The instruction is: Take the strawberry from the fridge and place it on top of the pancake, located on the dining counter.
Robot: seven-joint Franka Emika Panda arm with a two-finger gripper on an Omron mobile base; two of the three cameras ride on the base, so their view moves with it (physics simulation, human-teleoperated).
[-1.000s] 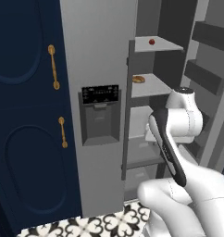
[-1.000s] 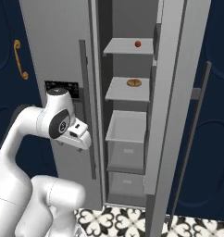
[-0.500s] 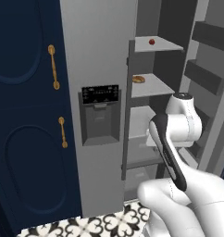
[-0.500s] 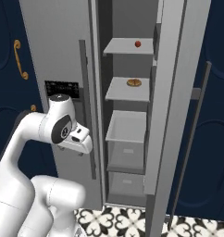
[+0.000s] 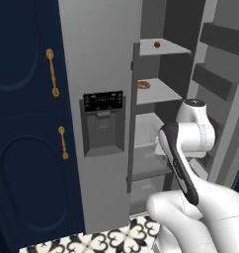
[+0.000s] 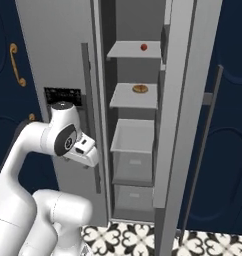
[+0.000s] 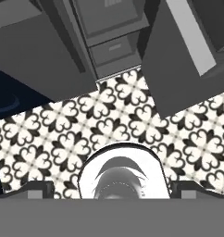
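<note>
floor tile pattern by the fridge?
Black-and-white floral tiles, clearest in the hand view.

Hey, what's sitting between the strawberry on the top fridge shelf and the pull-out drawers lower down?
In the right base view, below the strawberry and above the drawers, one shelf carries a flat orange-brown round food piece.

Hidden and cropped parts around the open fridge

The fridge [image 5: 99, 59] runs past the top edge in both base views, so its full height is unseen. The strawberry [image 6: 144, 47] is too small to show any surface detail, and the flat orange-brown piece [image 6: 139, 89] below it is too small to identify. The arm covers part of the lower drawers [image 5: 146, 141] in the left base view. The gripper's fingertips are in sight near the hand view's bottom
</note>
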